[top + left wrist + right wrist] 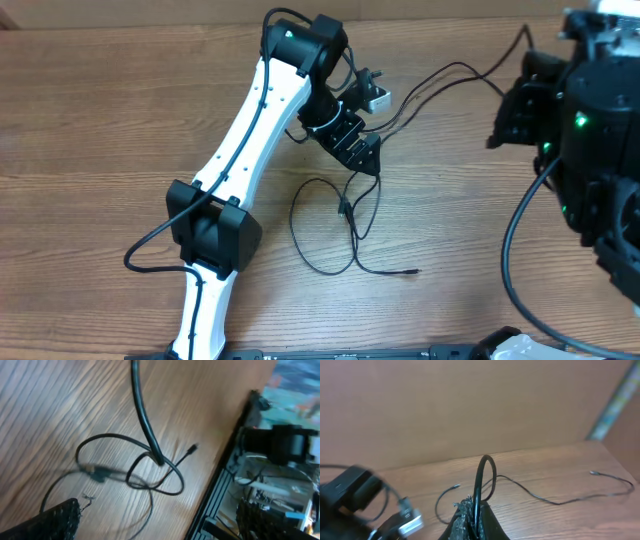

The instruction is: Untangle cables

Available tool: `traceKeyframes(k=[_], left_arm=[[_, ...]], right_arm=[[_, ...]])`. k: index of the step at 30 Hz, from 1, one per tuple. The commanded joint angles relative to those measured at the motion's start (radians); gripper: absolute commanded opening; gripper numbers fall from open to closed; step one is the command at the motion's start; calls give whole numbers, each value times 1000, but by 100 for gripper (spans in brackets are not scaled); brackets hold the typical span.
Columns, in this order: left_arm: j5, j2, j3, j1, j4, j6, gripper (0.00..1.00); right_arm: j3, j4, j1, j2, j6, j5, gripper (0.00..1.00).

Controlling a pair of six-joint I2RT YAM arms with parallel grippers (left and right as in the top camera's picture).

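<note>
Overhead shows the cables (330,215) as a knot of thin black loops lying flat on the wooden worktop (100,120), just past the tip of the left end effector (368,158) on the side towards the arm bases; the loops cross one another, and one strand trails off to a free plug end (413,271). The tangle's long axis runs roughly from the left end effector down towards that plug, almost in line with the fingers. Further strands pass beneath the left end effector and sweep across towards the right arm. Left is plainly the nearer arm to the loops; its fingers are spread wide. The right end effector (472,517) is pressed together, pinching a raised loop of black cord between its fingers, well apart from the knot. My judgement: the coming move suits the left arm, dropping onto a crossing while the right anchors its strand.
</note>
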Motion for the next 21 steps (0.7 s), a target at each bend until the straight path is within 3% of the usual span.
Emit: traceKeyframes(k=[1, 5, 11, 16, 21], left_arm=[[164, -8, -3, 3, -3, 264, 100], [124, -8, -3, -10, -1, 362, 100], [11, -8, -3, -29, 90, 354, 100], [-57, -6, -3, -52, 237, 143, 100], [-76, -6, -4, -77, 263, 120, 99]], right_arm=[[19, 2, -51, 0, 52, 19, 4], [19, 2, -71, 0, 51, -40, 4], [19, 9, -71, 0, 51, -165, 4], [19, 14, -71, 0, 50, -256, 4], [19, 32, -71, 0, 50, -259, 4]])
